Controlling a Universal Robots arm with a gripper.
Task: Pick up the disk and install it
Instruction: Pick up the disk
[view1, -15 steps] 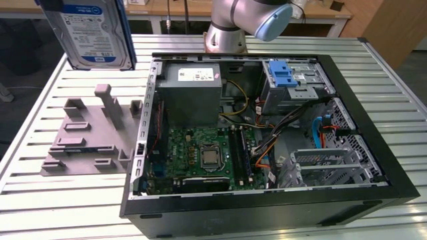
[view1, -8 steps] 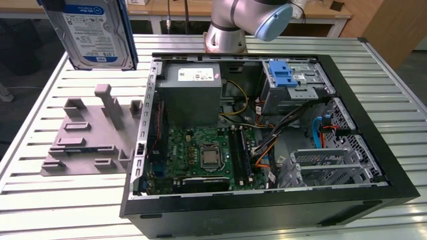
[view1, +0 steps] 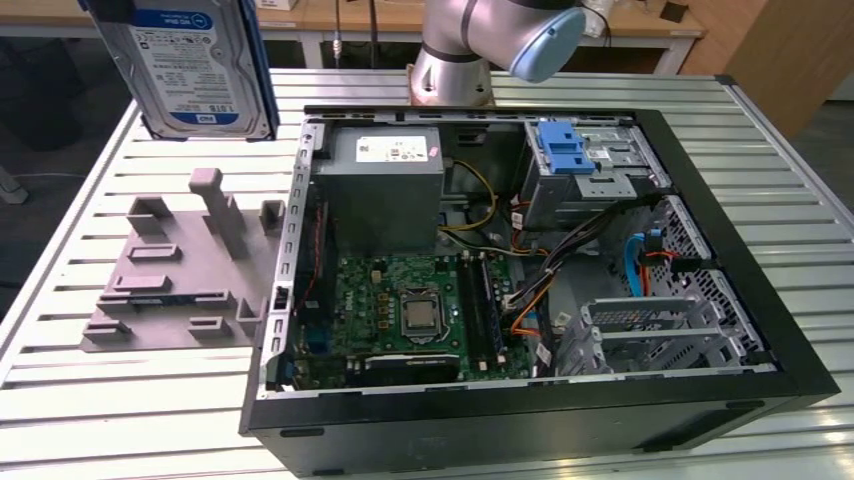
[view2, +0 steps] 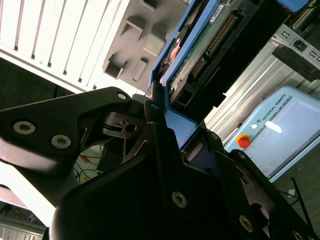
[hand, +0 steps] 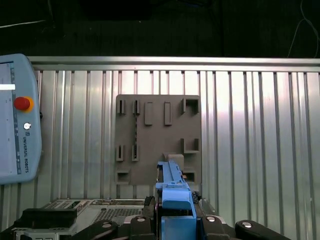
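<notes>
In the exterior view the disk (view1: 187, 70), a silver-grey drive with a white-and-blue label in a blue carrier, hangs upright high above the table's far-left part, over the grey fixture plate (view1: 180, 265). In both wrist views my gripper (hand: 176, 222) (view2: 165, 125) is shut on the blue carrier edge of the disk (hand: 172, 182). The second wrist view shows the disk's (view2: 210, 40) circuit-board side reaching away from the black fingers (view2: 150, 107). The fixture (hand: 157, 135) lies straight below the held disk.
An open computer case (view1: 747, 280) lies on the slatted table (view1: 80, 400), holding a grey power-supply box (view1: 387, 190), a motherboard (view1: 414, 310) and a metal drive cage with a blue latch (view1: 581, 160). The arm's base (view1: 454, 60) stands behind the case. A teach pendant (hand: 15, 120) lies beside the table.
</notes>
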